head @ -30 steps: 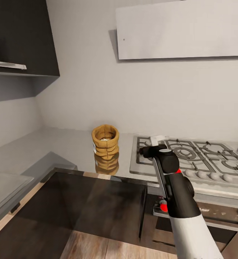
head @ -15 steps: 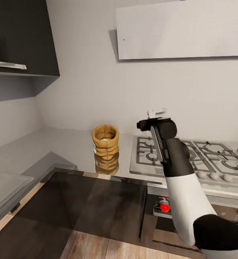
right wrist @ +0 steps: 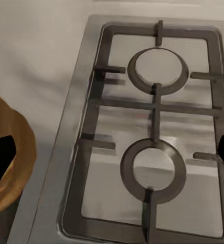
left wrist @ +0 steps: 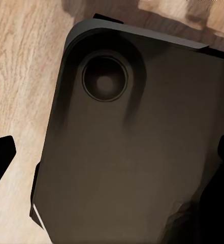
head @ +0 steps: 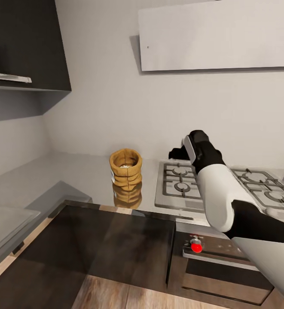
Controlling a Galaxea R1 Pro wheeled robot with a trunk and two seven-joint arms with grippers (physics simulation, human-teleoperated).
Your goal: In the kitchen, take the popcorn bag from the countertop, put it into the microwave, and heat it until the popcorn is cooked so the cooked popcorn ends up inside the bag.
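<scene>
The popcorn bag [head: 125, 168] stands upright on the glossy grey surface [head: 73, 178], just left of the gas hob [head: 180, 184]. To its right, the right gripper [head: 178, 153] hovers above the hob, jaws spread and empty. The reach-for-bag step is under way; next it likely needs to swing left and descend around the sack.

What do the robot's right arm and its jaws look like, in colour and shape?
In the head view, the right arm has a smooth, rounded white shell between black sections, one at the wrist and one nearer the body. The right gripper shows in its wrist view as two flat black tips at opposite edges. No cables or markings are visible.
</scene>
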